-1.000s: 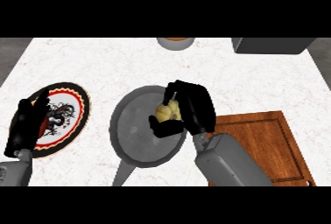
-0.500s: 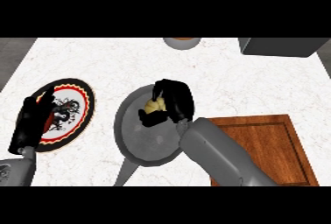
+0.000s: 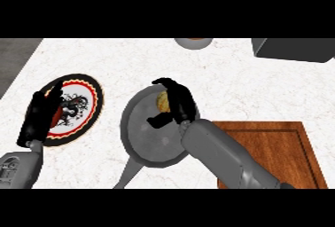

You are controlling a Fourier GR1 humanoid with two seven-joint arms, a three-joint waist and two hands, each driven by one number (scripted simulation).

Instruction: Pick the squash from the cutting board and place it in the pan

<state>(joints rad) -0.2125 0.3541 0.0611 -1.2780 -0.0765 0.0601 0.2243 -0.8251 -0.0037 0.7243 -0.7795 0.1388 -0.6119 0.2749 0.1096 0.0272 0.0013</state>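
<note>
Right hand opening to let go of the yellow squash over the grey pan

The squash shows only as a yellow patch between the fingers and thumb, at the far part of the pan's round bowl; whether it touches the pan's floor cannot be told. The pan's handle runs toward the lower edge. The wooden cutting board lies just right of the pan, partly hidden by the right forearm. The left hand rests with straight fingers over the patterned plate, left of the pan, on the white marbled counter
</note>
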